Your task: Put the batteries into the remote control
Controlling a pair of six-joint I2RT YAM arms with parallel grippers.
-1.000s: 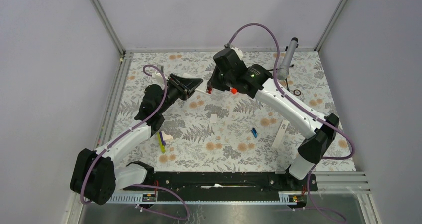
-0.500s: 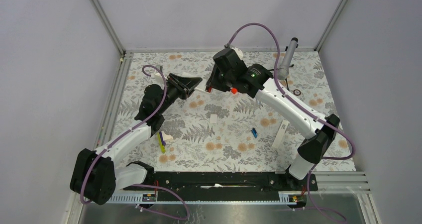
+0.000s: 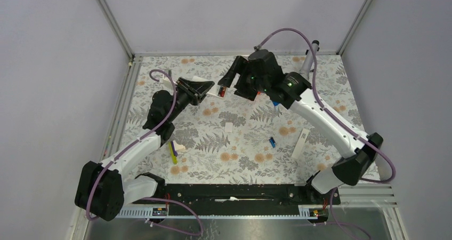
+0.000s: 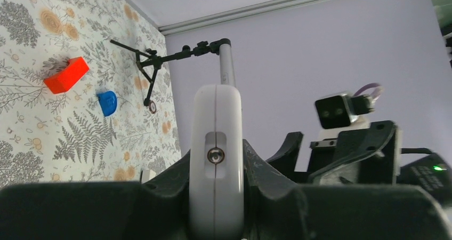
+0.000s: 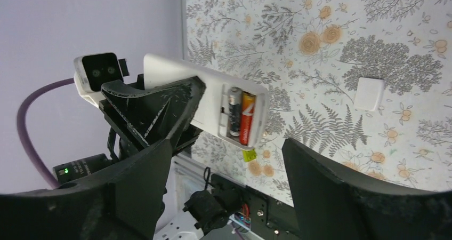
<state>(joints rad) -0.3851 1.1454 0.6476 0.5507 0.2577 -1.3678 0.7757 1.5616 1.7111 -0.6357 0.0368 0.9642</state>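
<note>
Up off the counter, toward the back at mid-width: remote control held in the air, underside showing, battery bay open. Two batteries, one black-and-silver, one orange-red, side by side in the bay. Left jaws pinch the remote across its body; the left wrist view sees it edge-on between them. Right jaws spread wide, just beside the remote's open end, apart from it. Blue battery lies on the counter, well apart, nearer the arm bases. Slim white bar to its right. Small white square piece between blue battery and remote. Blue cap and orange-red piece lie farther back, near each other.
</note>
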